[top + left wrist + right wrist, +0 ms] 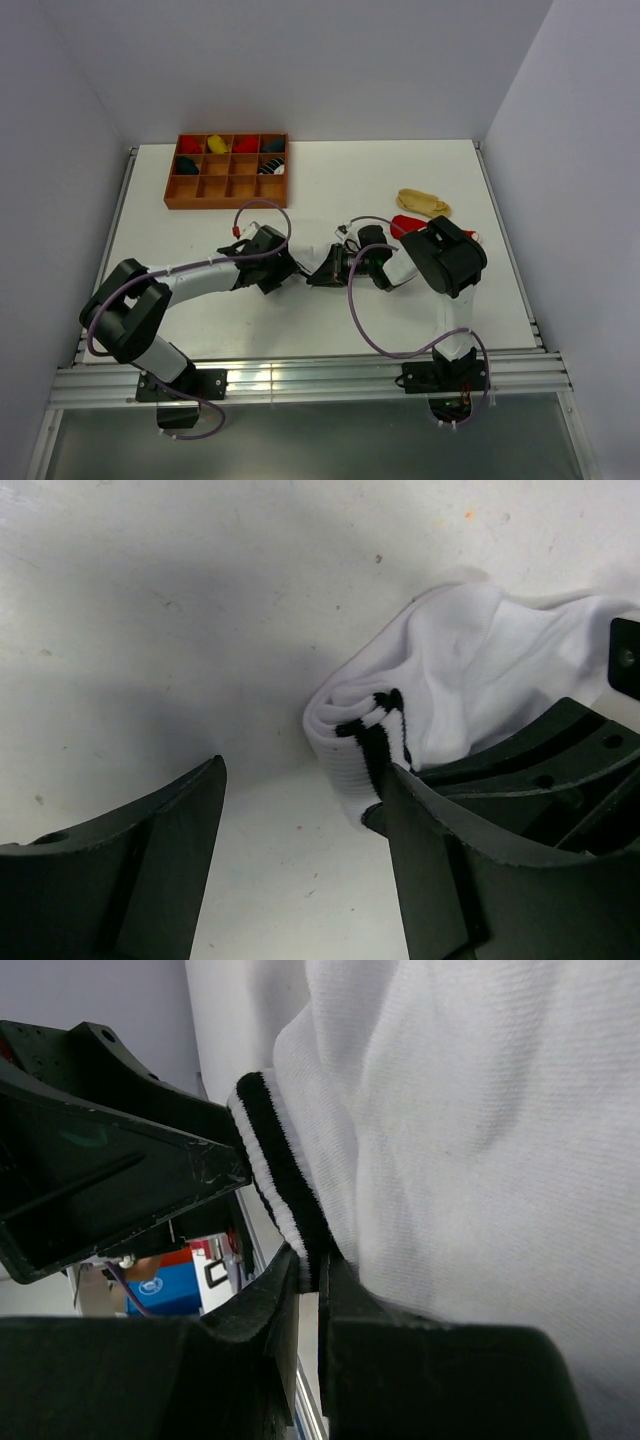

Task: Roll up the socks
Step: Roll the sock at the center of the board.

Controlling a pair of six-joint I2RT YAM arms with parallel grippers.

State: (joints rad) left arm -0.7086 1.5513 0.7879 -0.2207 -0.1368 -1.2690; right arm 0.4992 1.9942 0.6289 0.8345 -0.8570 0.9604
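Black fingers of the right gripper are pinched almost together on the striped cuff of the white sock. The black-and-white band of the cuff runs down into the narrow slit between them, and the rest of the sock bulges out to one side, filling most of that wrist camera's view.

Facing it, the left gripper stands wide open with nothing in it. One finger sits right against the ribbed, folded end of the sock, the other is well apart over bare table. From the left wrist view the sock is bunched into a loose fold, its black stripes turned toward the open jaws, and the right gripper's dark fingers press in from the far side of it.

Seen from above, the two grippers meet nose to nose near the middle of the table, toward the front, and the white sock is almost hidden between them.

Behind the right arm lie the red sock and, just beyond it, the tan sock, close together and both flat.

At the back left stands a wooden tray, with small coloured bundles in several of its rear compartments.
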